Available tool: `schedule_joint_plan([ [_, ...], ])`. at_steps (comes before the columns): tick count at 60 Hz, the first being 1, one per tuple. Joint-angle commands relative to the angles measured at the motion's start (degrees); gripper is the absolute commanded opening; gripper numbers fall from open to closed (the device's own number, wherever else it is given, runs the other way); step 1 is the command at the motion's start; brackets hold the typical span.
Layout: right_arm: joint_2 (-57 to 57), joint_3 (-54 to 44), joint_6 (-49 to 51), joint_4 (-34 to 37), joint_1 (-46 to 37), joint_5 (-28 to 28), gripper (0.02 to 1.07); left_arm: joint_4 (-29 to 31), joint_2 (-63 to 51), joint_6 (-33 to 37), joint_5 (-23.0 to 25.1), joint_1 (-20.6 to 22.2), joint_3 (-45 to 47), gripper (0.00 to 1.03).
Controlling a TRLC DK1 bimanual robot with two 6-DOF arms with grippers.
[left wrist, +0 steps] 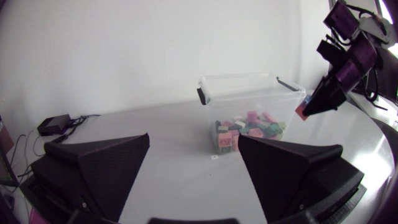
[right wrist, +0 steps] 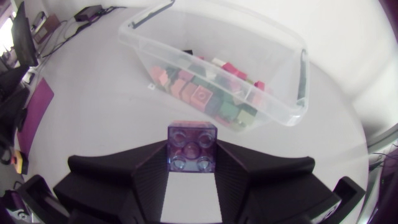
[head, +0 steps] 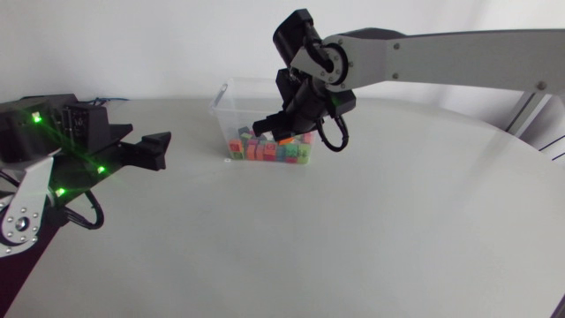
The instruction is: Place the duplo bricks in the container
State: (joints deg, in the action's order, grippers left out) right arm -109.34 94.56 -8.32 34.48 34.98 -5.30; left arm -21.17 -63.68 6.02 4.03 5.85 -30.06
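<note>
With right pincer (right wrist: 191, 163) clamped on a brick (right wrist: 192, 143) and container (right wrist: 283, 102) just ahead, carry forward past its near wall, centre over the pile (right wrist: 208, 99), release low to avoid bounce-out.

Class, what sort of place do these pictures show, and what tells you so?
Probably a robotics lab: two robot arms at a white table, a clear box of toy bricks, and the right claw holding one brick near it.

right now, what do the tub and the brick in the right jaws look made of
Tub: looks like clear glossy plastic; the bricks inside show through its walls. Brick: likely hard moulded plastic, slight sheen, by its crisp studs and edges.
</note>
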Motion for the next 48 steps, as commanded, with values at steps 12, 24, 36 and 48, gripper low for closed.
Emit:
schedule_joint_plan([
  [12,1.0,4.4,2.4,-7.0,-1.5,-1.9,0.34,-2.6,7.1,0.5,-0.3,-1.6,6.7,0.99],
  [24,-1.6,5.9,3.0,-12.5,-4.2,-1.8,0.34,-2.6,10.2,0.6,-0.5,-1.5,9.8,0.99],
  [36,-6.0,6.7,4.9,-19.2,-6.8,-0.3,0.34,-2.6,11.8,0.5,-0.8,-1.5,11.9,0.99],
  [48,-10.5,10.6,5.9,-22.1,-6.3,1.1,0.34,-2.6,13.2,0.5,-0.9,-1.3,13.1,0.99],
])
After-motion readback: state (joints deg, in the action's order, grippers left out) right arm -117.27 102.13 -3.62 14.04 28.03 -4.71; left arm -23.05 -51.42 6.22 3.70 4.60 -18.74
